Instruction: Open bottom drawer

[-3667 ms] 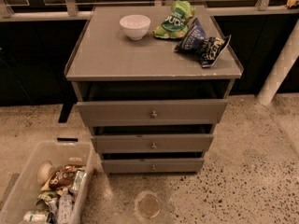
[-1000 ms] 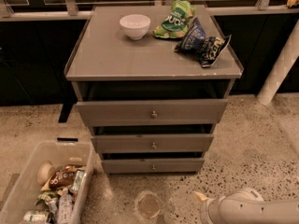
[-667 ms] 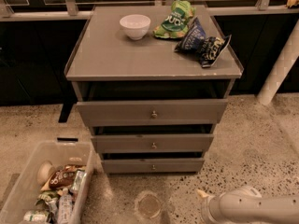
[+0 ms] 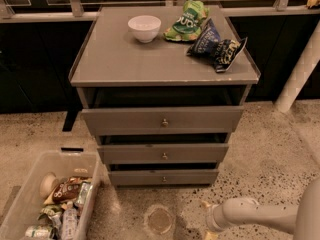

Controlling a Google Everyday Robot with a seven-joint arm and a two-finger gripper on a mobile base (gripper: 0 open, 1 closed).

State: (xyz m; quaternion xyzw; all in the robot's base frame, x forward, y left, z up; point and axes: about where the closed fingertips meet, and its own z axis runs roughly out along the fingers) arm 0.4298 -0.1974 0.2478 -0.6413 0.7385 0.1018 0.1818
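The bottom drawer [image 4: 163, 177] is the lowest, slimmest grey front of the cabinet, with a small round knob [image 4: 164, 179] at its centre. It sits slightly forward, like the two drawers above it. My gripper [image 4: 206, 219] is low at the bottom right, just above the floor, below and to the right of the bottom drawer and apart from it. Its arm [image 4: 260, 216] comes in from the right edge.
On the cabinet top [image 4: 115, 59] stand a white bowl [image 4: 144, 28], a green chip bag [image 4: 187, 20] and a dark blue chip bag [image 4: 217, 45]. A clear bin [image 4: 30, 199] of snacks and cans stands on the floor at the left. A white post [image 4: 300, 74] rises at the right.
The arm was out of view 3.7 s ago. It has come in from the bottom right and moved left and down toward the cabinet.
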